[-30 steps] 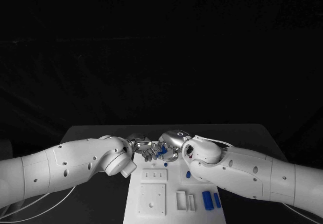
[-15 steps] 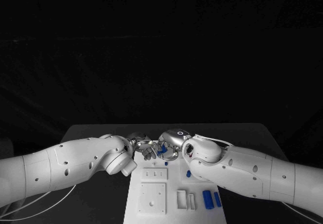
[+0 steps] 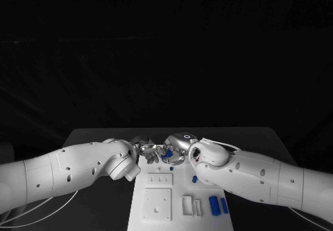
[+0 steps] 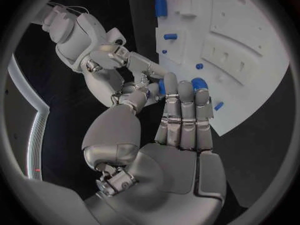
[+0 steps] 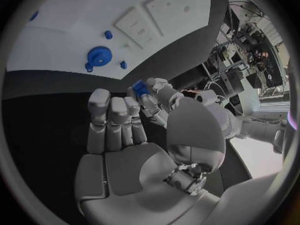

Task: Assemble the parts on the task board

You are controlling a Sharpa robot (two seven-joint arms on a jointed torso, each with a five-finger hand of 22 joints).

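white plastic makes up the task board [image 3: 156, 204], a long plate lying on the black table [image 3: 257, 139] and running away from the robot. nearest on it are two blue pegs [image 3: 217, 206] lying side by side at the right, beside two raised white blocks. further along, a small blue pin [image 3: 171, 169] stands upright in the board and another blue piece [image 3: 194, 179] sits close against the right arm. in the right wrist view a blue gear [image 5: 97, 55] sits on the board with small blue studs around it. at the far end of the board the two silver hands meet, fingertips almost touching. the left hand [image 3: 144, 150] has its long fingers held straight and close together, thumb bent inward toward the other hand; whether it grips anything i cannot tell. the right hand [image 3: 175, 152] has its fingers curled forward, and a small blue part [image 5: 139, 88] sits right at the meeting fingertips, apparently pinched there, though which hand truly carries it is unclear. this looks like a handover or a re-gripping of that small part above the board's far edge, early in the assembly, since several pieces lie loose. the next move likely calls for one hand to secure the part firmly, the other to let go cleanly, then a careful carry to its matching seat.
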